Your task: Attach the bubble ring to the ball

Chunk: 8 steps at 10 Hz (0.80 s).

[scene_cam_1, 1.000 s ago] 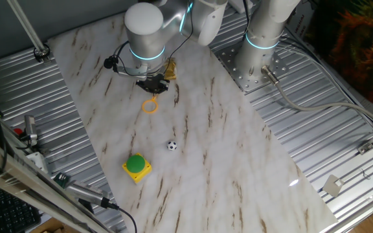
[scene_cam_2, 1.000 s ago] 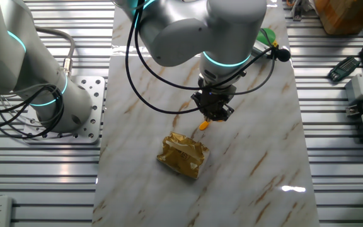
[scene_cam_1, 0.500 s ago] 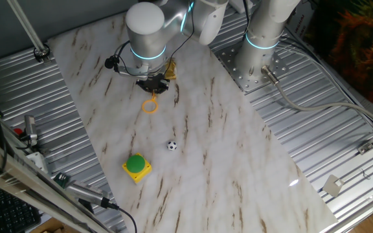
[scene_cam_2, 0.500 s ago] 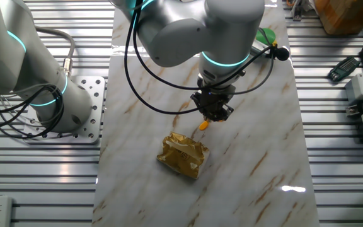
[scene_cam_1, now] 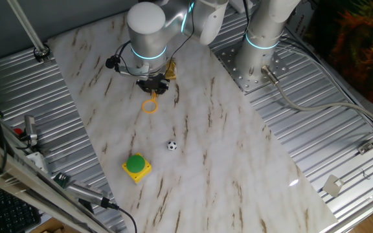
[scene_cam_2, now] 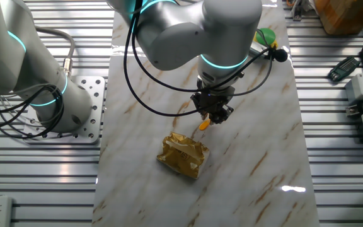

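Observation:
The orange-yellow bubble ring (scene_cam_1: 149, 105) hangs loop-down just under my gripper (scene_cam_1: 153, 87), which is shut on its short handle at the far side of the marble board. In the other fixed view only the ring's orange tip (scene_cam_2: 203, 125) pokes out below the gripper (scene_cam_2: 213, 115). The small black-and-white ball (scene_cam_1: 171, 145) lies by itself on the board, well nearer the front than the ring and a little to the right. The arm hides the ball in the other fixed view.
A green button on a yellow square base (scene_cam_1: 136, 166) stands left of the ball, near the board's front-left edge. A crumpled golden wrapper (scene_cam_2: 183, 154) lies beside the gripper. The arm's base (scene_cam_1: 261, 45) stands at the back right, and ribbed metal (scene_cam_1: 342, 149) surrounds the marble board (scene_cam_1: 225, 155).
The gripper with the ring has shifted only a few pixels. The ball and button have not moved.

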Each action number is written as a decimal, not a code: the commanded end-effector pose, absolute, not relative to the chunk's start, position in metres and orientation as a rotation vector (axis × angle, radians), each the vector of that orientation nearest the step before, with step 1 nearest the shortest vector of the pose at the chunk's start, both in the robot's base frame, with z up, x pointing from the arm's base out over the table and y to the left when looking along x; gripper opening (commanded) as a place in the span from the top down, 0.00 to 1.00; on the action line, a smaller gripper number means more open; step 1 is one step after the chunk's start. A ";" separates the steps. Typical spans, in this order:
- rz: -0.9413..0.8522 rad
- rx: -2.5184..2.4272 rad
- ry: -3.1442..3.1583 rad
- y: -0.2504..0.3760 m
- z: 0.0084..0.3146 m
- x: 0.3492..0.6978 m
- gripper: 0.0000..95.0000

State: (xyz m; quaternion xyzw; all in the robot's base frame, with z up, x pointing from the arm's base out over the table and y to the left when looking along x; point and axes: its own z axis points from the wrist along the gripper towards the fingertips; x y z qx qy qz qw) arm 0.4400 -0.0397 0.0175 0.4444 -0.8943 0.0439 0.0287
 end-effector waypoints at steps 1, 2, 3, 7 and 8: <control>0.137 1.373 -2.760 -0.040 0.018 0.440 0.80; 0.138 1.373 -2.761 -0.040 0.017 0.440 0.80; 0.138 1.373 -2.762 -0.040 0.017 0.440 0.80; 0.140 1.367 -2.770 -0.040 0.016 0.441 0.80; 0.141 1.366 -2.772 -0.040 0.016 0.441 0.80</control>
